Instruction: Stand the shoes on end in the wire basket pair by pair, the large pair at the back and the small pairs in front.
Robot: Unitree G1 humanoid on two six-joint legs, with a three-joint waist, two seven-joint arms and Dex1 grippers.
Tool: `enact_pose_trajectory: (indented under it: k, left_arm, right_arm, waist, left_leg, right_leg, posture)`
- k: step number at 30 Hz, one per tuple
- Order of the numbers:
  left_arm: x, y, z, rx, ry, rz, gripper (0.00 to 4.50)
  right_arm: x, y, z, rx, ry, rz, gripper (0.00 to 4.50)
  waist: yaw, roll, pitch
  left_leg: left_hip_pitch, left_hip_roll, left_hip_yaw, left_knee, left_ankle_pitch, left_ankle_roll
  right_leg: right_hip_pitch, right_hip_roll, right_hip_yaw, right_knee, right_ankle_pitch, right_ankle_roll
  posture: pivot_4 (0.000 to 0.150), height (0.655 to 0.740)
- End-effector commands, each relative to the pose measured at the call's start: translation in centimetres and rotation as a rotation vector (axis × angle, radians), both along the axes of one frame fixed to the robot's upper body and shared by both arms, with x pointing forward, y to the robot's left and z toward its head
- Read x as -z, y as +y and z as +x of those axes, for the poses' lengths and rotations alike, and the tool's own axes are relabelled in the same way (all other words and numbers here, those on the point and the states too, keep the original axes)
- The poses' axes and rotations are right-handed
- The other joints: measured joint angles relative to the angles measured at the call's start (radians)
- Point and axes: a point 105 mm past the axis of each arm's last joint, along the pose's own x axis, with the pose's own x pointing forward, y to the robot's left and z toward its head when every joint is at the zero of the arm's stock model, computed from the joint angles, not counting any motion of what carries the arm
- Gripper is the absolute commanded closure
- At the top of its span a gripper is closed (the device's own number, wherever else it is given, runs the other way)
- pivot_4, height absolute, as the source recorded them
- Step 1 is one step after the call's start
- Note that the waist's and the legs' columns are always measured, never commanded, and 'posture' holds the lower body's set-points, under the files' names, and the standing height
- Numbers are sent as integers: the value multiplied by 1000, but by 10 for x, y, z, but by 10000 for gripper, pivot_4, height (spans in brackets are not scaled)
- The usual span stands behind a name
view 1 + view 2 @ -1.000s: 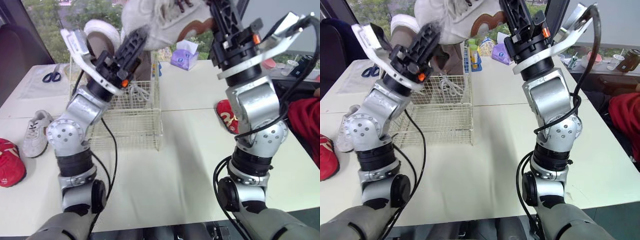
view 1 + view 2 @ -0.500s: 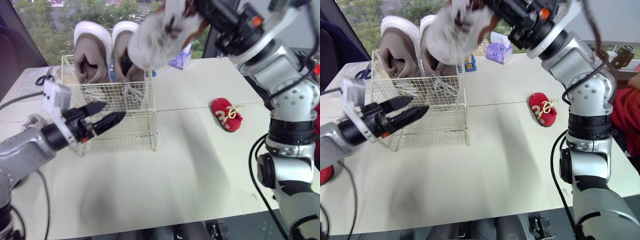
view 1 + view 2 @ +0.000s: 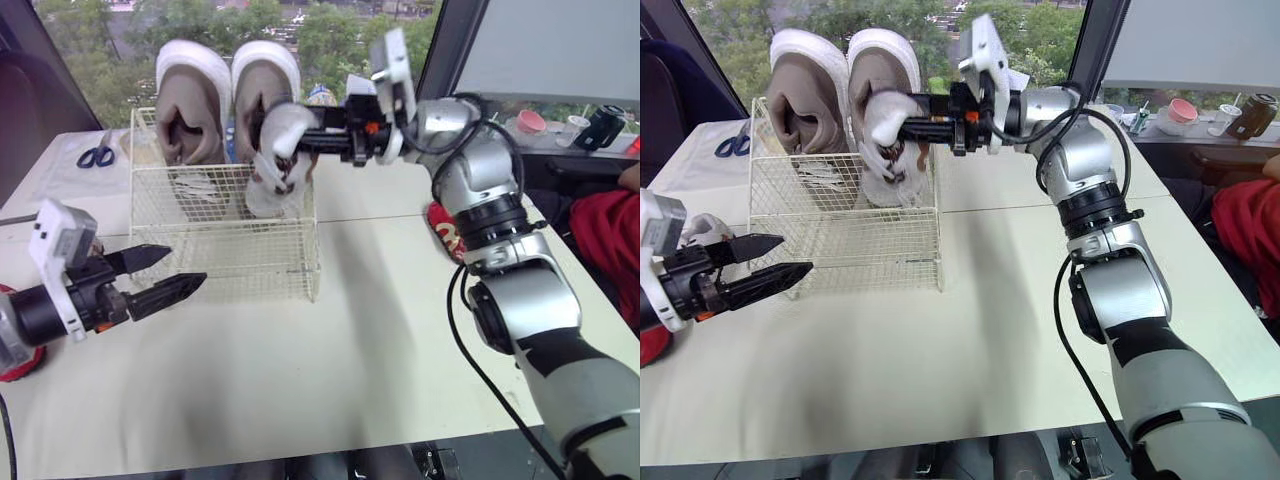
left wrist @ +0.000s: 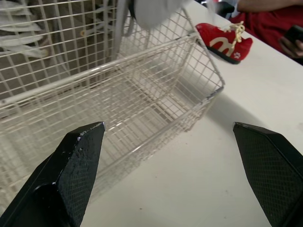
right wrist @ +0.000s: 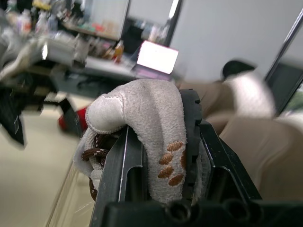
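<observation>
**Small shoe going in ahead of the large pair**

The right pincer [image 3: 910, 112] is reaching across the bench [image 3: 380, 330] from the robot's right. It is clenching the toe end of a small pale grey suede shoe with brown laces [image 3: 883, 150]. The shoe is hanging inside the right-hand part of the white wire basket [image 3: 240, 265], with its long axis running close to upright and the gripped end uppermost. It is sitting just in front of the right shoe of the large tan, white-soled pair [image 3: 195, 105], which is already standing on end along the back wall. The shoe's lower end is still hanging clear of the basket floor.

The left pincer [image 3: 185, 268] is hovering well above the bench near the basket's front left corner. It is released, with its fingers spread wide and holding nothing, and it is pointing toward the basket but well apart from the grey shoe.

So the shoe is lying straight below the right pincer's grip, and the coming move looks like a short lowering until the shoe is bearing on the floor, then letting go. The risk is that it tips forward into the open front space.

A small red shoe with pale laces [image 4: 222, 40] is waiting on the bench to the basket's right.
</observation>
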Motion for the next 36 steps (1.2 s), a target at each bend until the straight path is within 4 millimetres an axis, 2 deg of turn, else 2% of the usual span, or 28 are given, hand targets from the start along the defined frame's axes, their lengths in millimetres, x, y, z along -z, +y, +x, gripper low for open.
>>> enact_pose_trajectory:
  k: [1,3,11,16,20,23,25,26,29,33,36]
  left_arm:
    - [-8,-2,6,0,-59,6,559]
    - [-6,-4,8,4,-63,2,559]
    - [-3,1,13,-24,-77,-3,0]
    - [-7,18,16,-84,-92,26,0]
    - [-19,39,10,-134,-92,10,0]
    - [-38,83,10,-340,-129,32,0]
    - [-40,106,11,-455,-108,83,0]
    - [-41,121,14,-528,-97,116,0]
    - [-26,156,26,-680,60,221,0]
    - [-15,174,50,-777,180,316,0]
    - [-12,186,69,-835,220,349,0]
  right_arm:
    - [-7,3,6,14,-58,-26,37736]
    - [-1,3,11,30,-52,-47,37736]
    - [5,1,15,32,-50,-74,632]
    - [-4,-13,11,40,-59,-43,632]
    - [-21,-40,-3,56,-57,-1,632]
    - [-31,-70,-24,87,-15,8,632]
    - [-32,-77,-34,100,12,-4,632]
    - [-30,-80,-46,69,55,-29,632]
    - [-15,-80,-82,-33,144,-164,632]
    - [11,-80,-110,-83,168,-351,632]
    - [16,-83,-120,-92,177,-416,632]
  waist:
    - [-1,0,0]
    - [-2,0,0]
    - [-4,0,0]
    - [-3,0,0]
    - [0,0,0]
    - [3,0,0]
    - [3,1,0]
    - [1,1,1]
    - [0,2,1]
    - [5,2,1]
    - [6,-1,0]
  left_leg:
    - [0,0,0,0,0,0]
    - [0,0,0,-1,0,-1]
    - [0,0,0,-2,0,-2]
    - [0,0,0,-2,1,-2]
    - [-1,0,0,-2,0,-1]
    - [-2,-1,-2,-1,0,-1]
    - [-2,-1,-2,-1,0,-1]
    - [-2,-1,-2,-1,0,-1]
    - [-2,-1,-2,-2,0,-1]
    - [-1,0,-3,-1,0,-1]
    - [-2,-1,-3,1,0,-1]
  right_leg:
    - [0,0,0,0,0,0]
    - [-1,0,0,0,1,0]
    - [-1,-1,0,0,2,2]
    - [-1,-1,0,0,2,2]
    - [-2,-1,0,0,2,2]
    - [-2,-2,-1,0,2,2]
    - [-2,-2,-2,0,2,1]
    - [-2,-2,-2,0,1,0]
    - [-2,-2,-3,0,1,-1]
    - [-1,-2,-4,0,0,0]
    - [0,-4,-8,-1,2,3]
  posture:
    - [1500,7400]
    - [1500,7400]
    - [1500,7400]
    - [1500,7400]
    - [1500,7400]
    - [1500,7400]
    - [1500,7400]
    - [1500,7400]
    - [1500,7400]
    - [1500,7400]
    - [1500,7400]
